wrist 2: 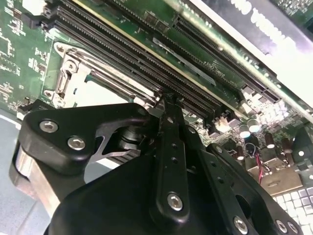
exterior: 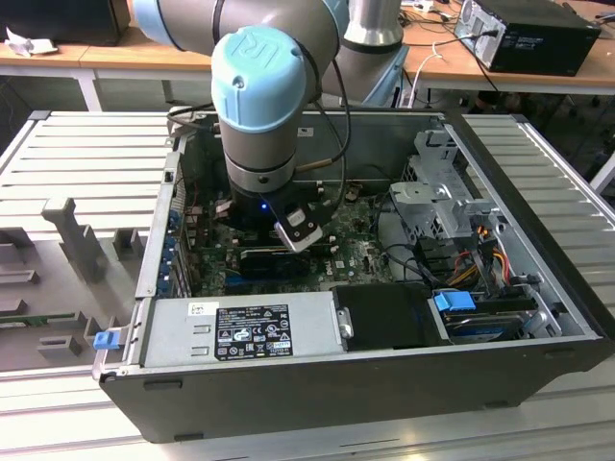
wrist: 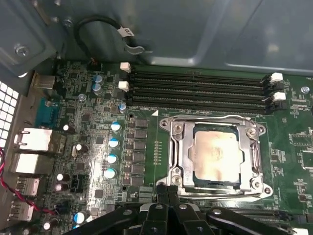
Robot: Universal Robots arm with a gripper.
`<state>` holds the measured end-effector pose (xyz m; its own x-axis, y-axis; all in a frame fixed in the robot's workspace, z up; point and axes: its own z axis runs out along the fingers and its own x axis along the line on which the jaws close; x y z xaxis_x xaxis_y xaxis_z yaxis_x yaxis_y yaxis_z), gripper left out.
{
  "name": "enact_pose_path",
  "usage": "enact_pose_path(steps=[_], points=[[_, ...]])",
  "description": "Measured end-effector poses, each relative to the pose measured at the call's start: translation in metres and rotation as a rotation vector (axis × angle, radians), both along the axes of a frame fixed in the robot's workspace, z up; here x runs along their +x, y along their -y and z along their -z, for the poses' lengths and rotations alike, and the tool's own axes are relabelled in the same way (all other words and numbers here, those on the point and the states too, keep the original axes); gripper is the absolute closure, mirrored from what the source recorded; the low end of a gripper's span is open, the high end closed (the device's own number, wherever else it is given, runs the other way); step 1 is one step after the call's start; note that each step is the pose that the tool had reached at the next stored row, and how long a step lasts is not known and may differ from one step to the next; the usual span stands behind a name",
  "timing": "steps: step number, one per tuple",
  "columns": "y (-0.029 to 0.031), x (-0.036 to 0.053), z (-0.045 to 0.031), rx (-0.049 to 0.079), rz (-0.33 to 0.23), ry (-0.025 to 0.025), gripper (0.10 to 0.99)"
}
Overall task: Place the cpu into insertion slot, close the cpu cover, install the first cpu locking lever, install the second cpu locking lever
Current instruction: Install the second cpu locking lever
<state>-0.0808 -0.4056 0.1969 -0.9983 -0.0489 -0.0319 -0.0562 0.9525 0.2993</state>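
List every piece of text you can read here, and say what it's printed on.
Blue cap on the arm: "UR".
Power supply label: print too small.
Cable tag: blurred.
Black card: white lettering, blurred and cut off.
Motherboard: white markings too small.

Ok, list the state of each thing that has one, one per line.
cpu: seated flat in the socket.
cpu cover: down over the chip, framing it.
insertion slot: filled by the chip.
memory slots: bare, no modules in them.
gripper: low at the socket's edge, fingers together.
computer case: side open, board exposed.
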Motion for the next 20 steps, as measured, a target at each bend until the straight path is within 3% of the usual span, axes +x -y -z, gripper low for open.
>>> enact_pose_path(steps=[9,14,20], points=[[-0.0004,-0.0002,0.0047,0.024,0.000,-0.0003,0.980],[-0.0004,-0.0002,-0.0102,0.019,0.000,-0.0003,0.980],[-0.0004,-0.0002,-0.0204,0.017,0.000,-0.0002,0.980]])
